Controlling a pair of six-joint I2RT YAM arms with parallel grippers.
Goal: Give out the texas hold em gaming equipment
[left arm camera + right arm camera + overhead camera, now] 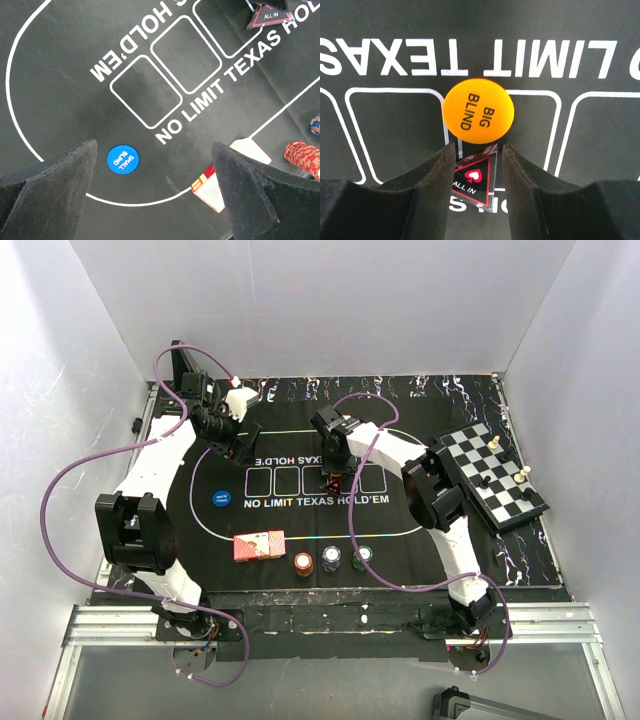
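R jaws sit low over the middle of the black mat (200,530), narrowed to abt the width of the triangular marker (474,182), which lies between the 2 fingers just behind their tips. One finger looks to touch its edge and a sliver of mat shows on the other side, so I can't tell if it's clamped or only bracketed. Orange BIG BLIND button (478,111) lies right at the fingertips, touching or just overlapping the marker's top edge. That's my main worry: a forward nudge, or a lift w/ the marker tilted, could drag the button off its spot. If the grip is only on a triangle's sloped edges, I'd expect it to twist or squirt out under squeeze. L jaws hang wide open w/ nothing in them, above the mat's left curve, w/ the blue SMALL BLIND button (123,159) showing on the mat between the fingers. Red-backed cards (209,187) lie near the front line, partly hidden behind one finger, w/ chip stacks (331,558) in a row just beside. A careless pinch could fan the cards, and a wide approach may topple a stack. Chessboard (490,475) at far right isn't part of this job, but the R arm's elbow sits close to it, so a big reposition could knock pieces.
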